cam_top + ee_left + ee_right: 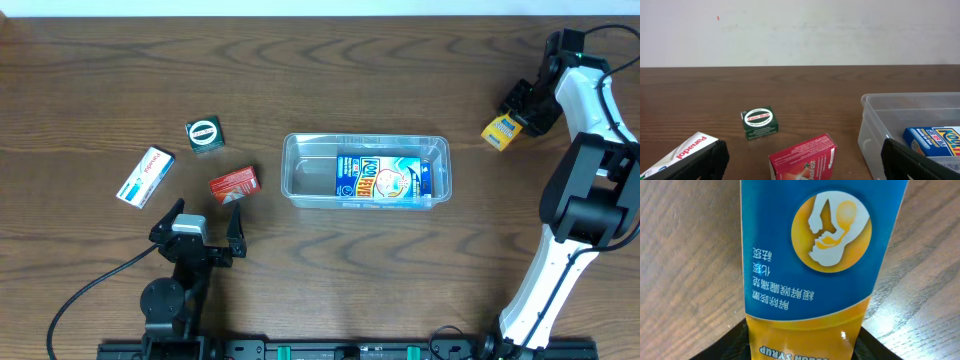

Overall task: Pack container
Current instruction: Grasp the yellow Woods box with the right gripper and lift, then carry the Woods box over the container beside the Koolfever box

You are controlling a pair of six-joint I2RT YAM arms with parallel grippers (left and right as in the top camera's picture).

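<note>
The clear plastic container stands at the table's middle with a blue box lying flat in it; its left end shows in the left wrist view. My right gripper is at the far right back, shut on a yellow and blue cough syrup box, which fills the right wrist view between the jaws. My left gripper is open and empty, just in front of a red box, which lies between its fingers in the left wrist view.
A small green box and a white box lie left of the container, beyond and beside the red box. The right arm's base stands at the front right.
</note>
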